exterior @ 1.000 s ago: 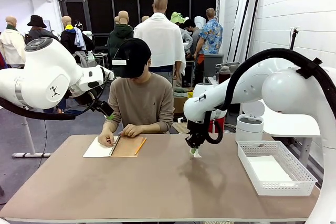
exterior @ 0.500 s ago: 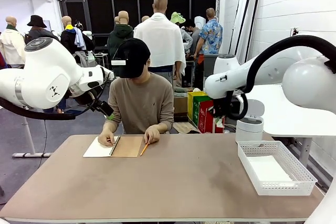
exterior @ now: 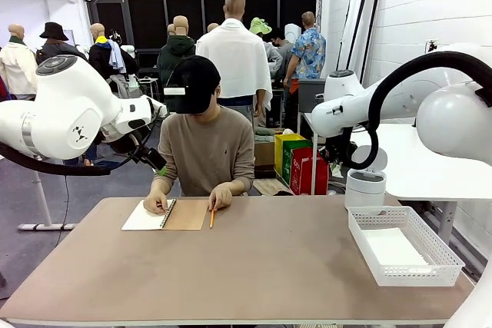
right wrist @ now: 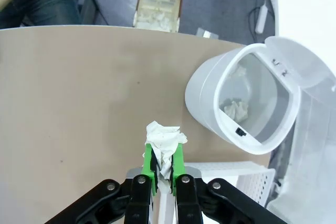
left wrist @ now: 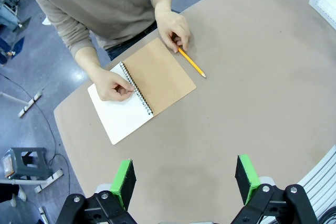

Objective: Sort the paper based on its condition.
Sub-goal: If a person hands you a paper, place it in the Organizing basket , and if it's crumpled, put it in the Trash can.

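Pinching a crumpled paper wad [right wrist: 165,141] between its pads, the right claw [right wrist: 163,167] hangs above the surface's edge [right wrist: 79,77]. Up and right, close by, the white bin [right wrist: 247,103] gapes, lid open. Left claw [left wrist: 184,182] is spread wide, empty.

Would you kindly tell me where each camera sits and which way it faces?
Front: between the arms, facing the person across the tan table; both white arms show.
Left wrist: high, looking down on the brown-covered spiral notebook; open green-padded fingers.
Right wrist: above the white lidded bin; fingers pinch crumpled white paper.
Shared: front and left wrist show the notebook.
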Controlling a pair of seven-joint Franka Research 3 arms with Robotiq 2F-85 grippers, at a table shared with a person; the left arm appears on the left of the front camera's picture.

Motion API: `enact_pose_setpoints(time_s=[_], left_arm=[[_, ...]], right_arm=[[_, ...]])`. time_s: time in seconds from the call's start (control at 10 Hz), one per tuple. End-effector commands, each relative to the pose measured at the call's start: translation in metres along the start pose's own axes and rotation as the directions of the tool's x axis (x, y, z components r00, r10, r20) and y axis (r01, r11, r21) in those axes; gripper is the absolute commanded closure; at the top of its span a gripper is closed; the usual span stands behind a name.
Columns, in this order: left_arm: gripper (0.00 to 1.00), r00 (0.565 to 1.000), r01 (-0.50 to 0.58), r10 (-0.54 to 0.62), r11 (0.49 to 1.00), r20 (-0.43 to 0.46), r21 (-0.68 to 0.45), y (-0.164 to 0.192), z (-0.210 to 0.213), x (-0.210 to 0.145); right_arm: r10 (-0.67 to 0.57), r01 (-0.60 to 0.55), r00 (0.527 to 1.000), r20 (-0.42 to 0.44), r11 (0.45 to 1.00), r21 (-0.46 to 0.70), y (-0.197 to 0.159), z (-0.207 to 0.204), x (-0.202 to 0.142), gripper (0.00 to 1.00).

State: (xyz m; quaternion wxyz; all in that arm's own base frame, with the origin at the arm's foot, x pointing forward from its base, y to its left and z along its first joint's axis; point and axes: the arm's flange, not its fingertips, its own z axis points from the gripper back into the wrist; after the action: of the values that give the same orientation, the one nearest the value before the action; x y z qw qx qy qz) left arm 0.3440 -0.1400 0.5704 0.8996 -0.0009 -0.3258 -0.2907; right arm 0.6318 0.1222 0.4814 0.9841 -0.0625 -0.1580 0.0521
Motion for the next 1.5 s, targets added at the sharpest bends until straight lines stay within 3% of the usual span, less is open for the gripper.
enact_pose_setpoints(time_s=[0.0, 0.2, 0.3, 0.5, 1.0, 1.4], left_arm=[[0.0, 1.0, -0.002, 0.002, 1.0, -0.001, 0.0, 0.0, 0.0, 0.0], [0.0, 1.0, -0.002, 0.002, 1.0, -0.001, 0.0, 0.0, 0.0, 0.0], [0.0, 1.0, -0.002, 0.002, 1.0, -0.001, 0.0, 0.0, 0.0, 0.0], [0.0, 1.0, -0.002, 0.002, 1.0, -0.001, 0.0, 0.0, 0.0, 0.0], [0.0, 1.0, -0.002, 0.002, 1.0, -0.001, 0.0, 0.0, 0.0, 0.0], [0.0, 1.0, -0.002, 0.002, 1.0, -0.001, 0.0, 0.0, 0.0, 0.0]], right_arm=[[0.022, -0.022, 1.0, 0.0, 1.0, 0.0, -0.001, -0.001, -0.001, 0.86], [0.004, -0.004, 1.0, 0.0, 1.0, 0.001, 0.001, 0.0, 0.0, 0.86], [-0.112, 0.119, 0.99, 0.087, 0.989, -0.086, 0.001, -0.005, -0.002, 0.86], [-0.229, 0.256, 0.959, 0.166, 0.952, -0.17, -0.01, -0.009, 0.0, 0.86], [-0.386, 0.415, 0.908, 0.166, 0.884, -0.215, -0.053, -0.036, 0.012, 0.86], [-0.425, 0.472, 0.877, 0.223, 0.847, -0.246, -0.077, -0.06, 0.025, 0.86]])
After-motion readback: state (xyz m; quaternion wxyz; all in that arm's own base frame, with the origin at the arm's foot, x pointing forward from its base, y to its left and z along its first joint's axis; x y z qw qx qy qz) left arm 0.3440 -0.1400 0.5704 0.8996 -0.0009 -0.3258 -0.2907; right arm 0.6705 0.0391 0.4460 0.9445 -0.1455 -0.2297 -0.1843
